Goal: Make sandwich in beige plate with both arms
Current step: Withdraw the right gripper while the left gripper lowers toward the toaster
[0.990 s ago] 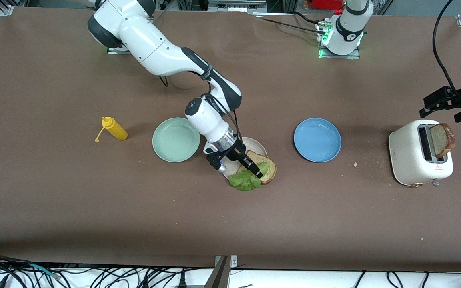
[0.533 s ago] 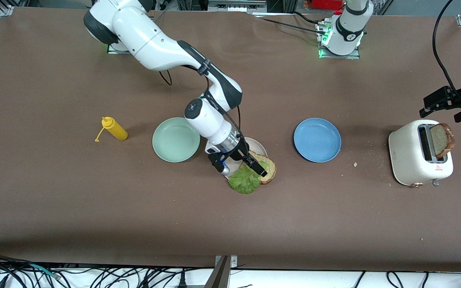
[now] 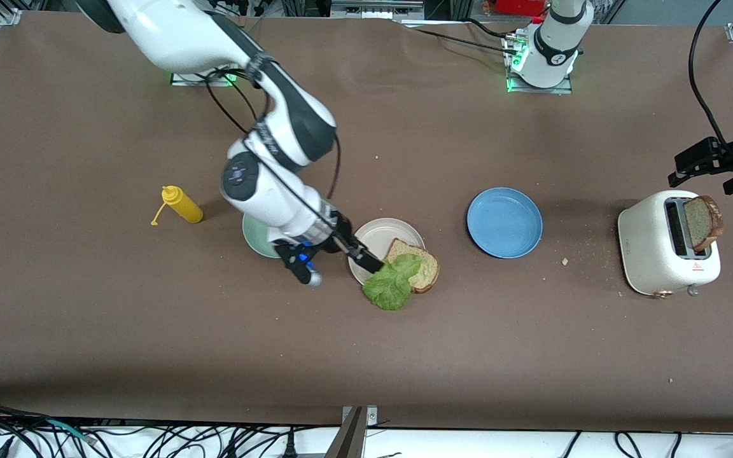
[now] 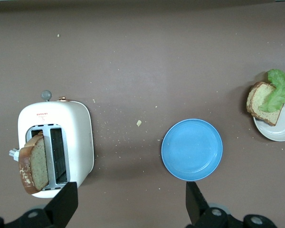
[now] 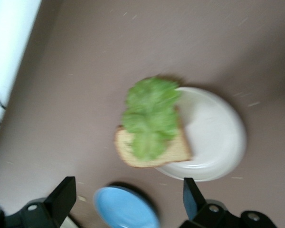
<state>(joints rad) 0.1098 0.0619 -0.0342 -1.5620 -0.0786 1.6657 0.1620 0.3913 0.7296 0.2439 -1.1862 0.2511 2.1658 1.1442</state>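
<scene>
A beige plate sits mid-table. One bread slice lies over its rim on the side nearer the front camera, half off the plate. A green lettuce leaf rests on that slice and hangs down onto the table. My right gripper hovers open over the plate's edge beside the lettuce, holding nothing; its wrist view shows the lettuce on the bread. A second slice stands in the toaster. My left gripper waits open above the toaster.
A mint-green plate lies partly under the right arm. A blue plate sits between the beige plate and the toaster. A yellow squeeze bottle lies toward the right arm's end. Crumbs dot the table near the toaster.
The right gripper opened, let go of the lettuce and drew back up toward the mint-green plate. The lettuce now lies on the bread slice. The left arm has not moved.
</scene>
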